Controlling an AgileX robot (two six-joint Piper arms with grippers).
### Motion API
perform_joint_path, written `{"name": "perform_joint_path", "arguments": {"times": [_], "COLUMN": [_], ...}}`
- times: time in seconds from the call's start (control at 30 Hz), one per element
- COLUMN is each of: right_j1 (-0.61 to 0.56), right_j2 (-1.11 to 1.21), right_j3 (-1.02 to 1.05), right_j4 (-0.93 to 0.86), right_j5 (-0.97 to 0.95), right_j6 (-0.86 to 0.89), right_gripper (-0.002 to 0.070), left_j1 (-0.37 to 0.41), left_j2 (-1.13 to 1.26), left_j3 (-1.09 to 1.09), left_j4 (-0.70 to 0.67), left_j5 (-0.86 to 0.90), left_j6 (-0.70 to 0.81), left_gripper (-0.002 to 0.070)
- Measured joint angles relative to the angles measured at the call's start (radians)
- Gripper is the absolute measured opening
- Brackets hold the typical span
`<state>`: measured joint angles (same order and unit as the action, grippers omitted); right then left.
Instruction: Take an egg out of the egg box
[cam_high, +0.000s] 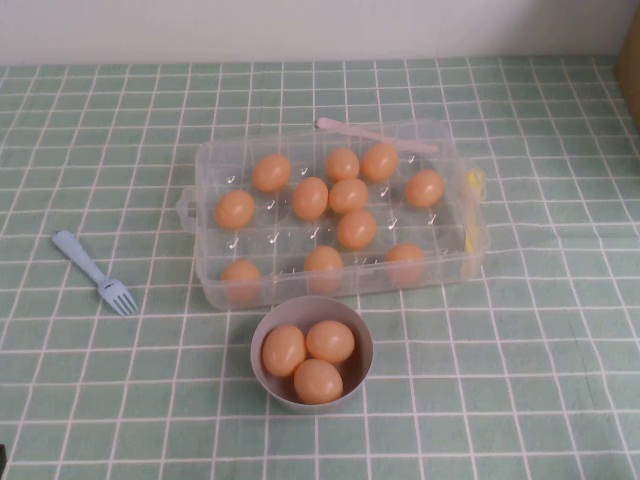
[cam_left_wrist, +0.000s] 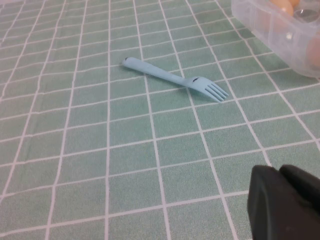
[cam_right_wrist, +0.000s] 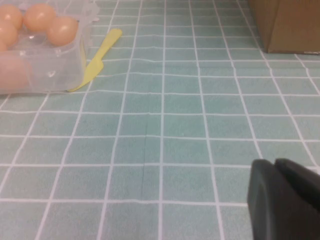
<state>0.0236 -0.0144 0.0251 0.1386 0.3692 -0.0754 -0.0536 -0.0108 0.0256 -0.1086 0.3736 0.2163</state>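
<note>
The clear plastic egg box (cam_high: 455, 255) stands in the middle of the table in the high view, lid off, with several orange-tan eggs in its cells, one of them an egg (cam_high: 357, 229) near the centre. A corner of the egg box shows in the left wrist view (cam_left_wrist: 272, 30) and in the right wrist view (cam_right_wrist: 45, 75). My left gripper (cam_left_wrist: 279, 170) is shut and empty, low over the cloth, to the left of the box. My right gripper (cam_right_wrist: 274, 162) is shut and empty, to the right of the box. Only the tip of my left gripper shows in the high view.
A small greyish bowl (cam_high: 262, 352) with three eggs stands in front of the box. A light blue fork (cam_high: 93, 270) lies left of it, also in the left wrist view (cam_left_wrist: 175, 79). A yellow plastic knife (cam_right_wrist: 100, 57) lies by the box's right side. A cardboard box (cam_right_wrist: 285, 25) stands far right.
</note>
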Motion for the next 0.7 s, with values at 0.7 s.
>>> {"name": "perform_joint_path", "arguments": {"times": [0.7], "right_j1": [0.000], "right_j2": [0.000], "right_j3": [0.000], "right_j4": [0.026], "right_j5": [0.000], "right_j6": [0.000], "right_gripper": [-0.0019], "left_j1": [0.000], "left_j2": [0.000], "left_j3": [0.000], "left_j4": [0.000], "left_j5": [0.000], "left_j6": [0.000], "left_gripper": [-0.0003]}}
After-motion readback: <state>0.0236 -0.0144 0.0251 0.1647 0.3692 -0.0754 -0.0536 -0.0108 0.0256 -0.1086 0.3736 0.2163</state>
